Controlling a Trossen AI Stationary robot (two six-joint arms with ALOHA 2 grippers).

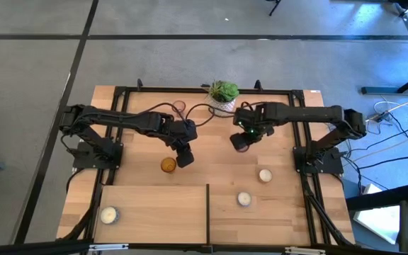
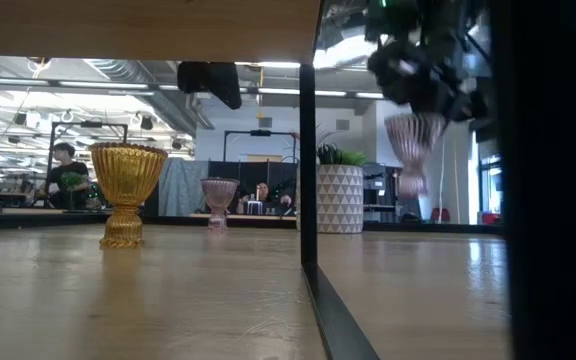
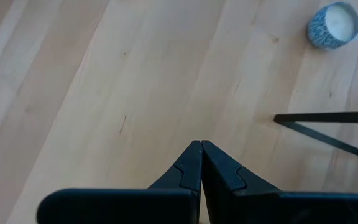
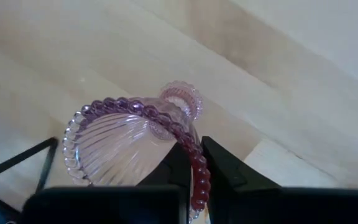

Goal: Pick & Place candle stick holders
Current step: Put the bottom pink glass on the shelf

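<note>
My right gripper (image 4: 196, 147) is shut on a pinkish-purple glass candle stick holder (image 4: 129, 140), which hangs above the table right of centre (image 1: 241, 142) (image 2: 413, 145). My left gripper (image 3: 201, 145) is shut on nothing and hovers over the bare wood just right of an amber glass holder (image 1: 168, 165) (image 2: 128, 190), which stands on its foot. A second pinkish-purple holder (image 1: 179, 106) (image 2: 218, 200) stands at the far side. Two white holders (image 1: 265, 175) (image 1: 244, 199) stand near right, and another (image 1: 109, 214) (image 3: 333, 25) near left. My right gripper pinches the held holder's beaded rim (image 4: 199, 177), with one finger (image 4: 178, 163) inside the cup and the other outside. The fingers come from above, pointing down. The holder hangs below them, lifted clear of the table, a little tilted, with its foot (image 4: 182, 96) down.
A white patterned pot with a green plant (image 1: 223, 95) (image 2: 340, 198) stands at the far edge, between the two arms. A black upright divider (image 1: 208, 212) (image 2: 308, 150) splits the near part of the table. Black frame rails run along the table's edges.
</note>
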